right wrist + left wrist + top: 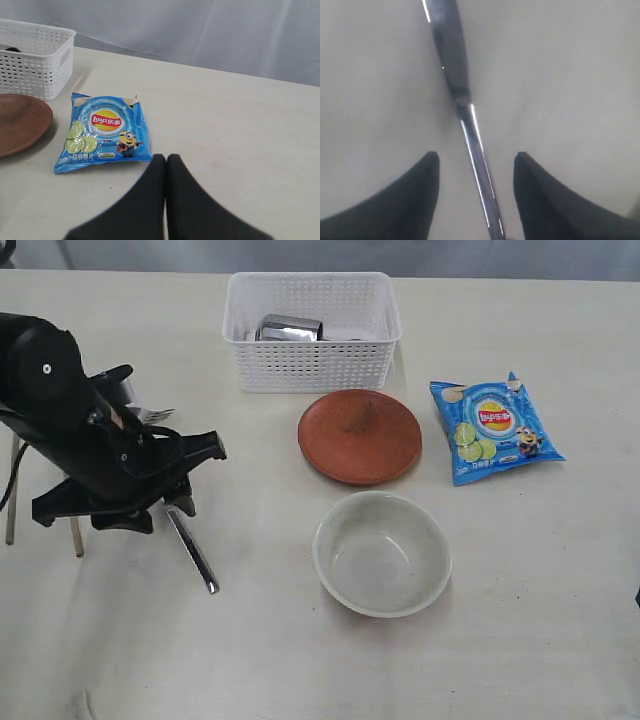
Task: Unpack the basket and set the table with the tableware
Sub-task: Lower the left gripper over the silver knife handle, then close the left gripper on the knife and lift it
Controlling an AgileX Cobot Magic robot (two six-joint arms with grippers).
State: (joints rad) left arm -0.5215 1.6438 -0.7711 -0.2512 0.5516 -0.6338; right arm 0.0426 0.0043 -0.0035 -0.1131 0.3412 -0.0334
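Observation:
A steel knife (192, 550) (465, 100) lies flat on the cream table (520, 640), left of the pale bowl (382, 552). My left gripper (160, 512) (476, 156) hangs low over its handle end. The jaws are open, one finger on each side of the knife, neither touching it. The brown plate (360, 436) (20, 122) sits between the bowl and the white basket (312, 365) (35, 57). A steel cup (290, 328) lies in the basket. My right gripper (166, 157) is shut and empty above bare table near the chip bag.
A blue chip bag (495, 428) (105, 132) lies right of the plate. Two thin wooden sticks (12, 490) show at the far left, partly under my left arm. A steel piece like a fork (152, 415) peeks out behind that arm.

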